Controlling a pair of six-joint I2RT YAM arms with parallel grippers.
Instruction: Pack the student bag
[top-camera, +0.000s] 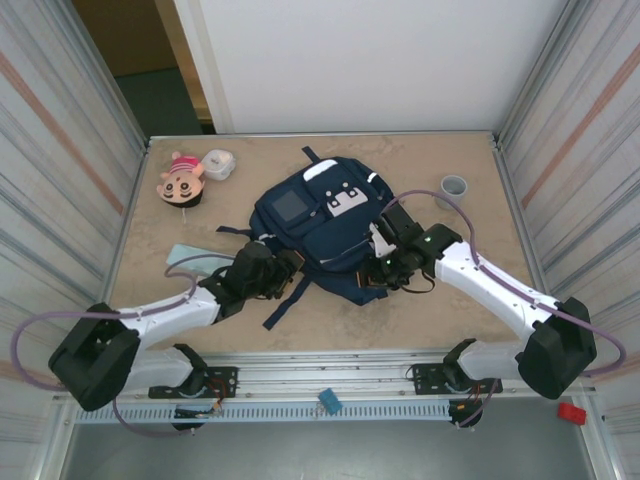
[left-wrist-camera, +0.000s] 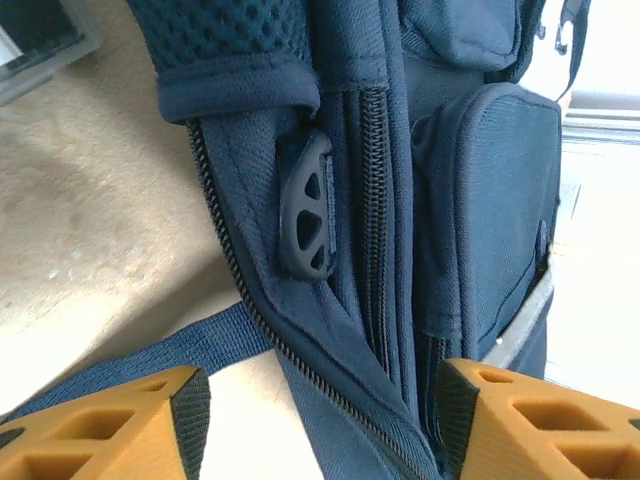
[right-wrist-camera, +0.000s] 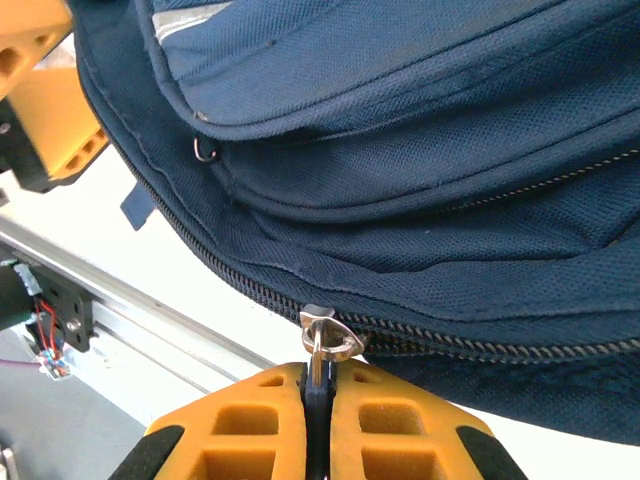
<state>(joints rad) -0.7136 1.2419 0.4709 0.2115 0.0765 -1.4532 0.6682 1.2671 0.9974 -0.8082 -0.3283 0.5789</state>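
Working remotely, I had the student bag (top-camera: 320, 225) lying flat around the middle of the counter (top-camera: 450, 310), pockets up, top edge toward the arm bases. A doll (top-camera: 182, 180) and a grey cup (top-camera: 454, 186) sat well apart from it at the far edge, not involved.

The left tool (left-wrist-camera: 320, 410) was open at the bag's left side. Its fingers (left-wrist-camera: 130, 425) stood apart with the side seam and zipper rows between them and a strap (left-wrist-camera: 150, 355) running underneath, so it was pinching nothing. The right tool (right-wrist-camera: 318, 390) was closed tight on the small metal zipper pull (right-wrist-camera: 322, 335) at the bag's near edge, right on the main zipper track (right-wrist-camera: 480, 345).

My read was that the step was unzipping the main compartment so packing could start. To do it well, I judged the pull should travel along the track's curve, low and parallel to the teeth, not be yanked outward. I also thought the left tool should clamp fabric beside the track first, or the whole bag would likely slide with the pull. The grip on the pull looked thin, so a slow drag seemed best.
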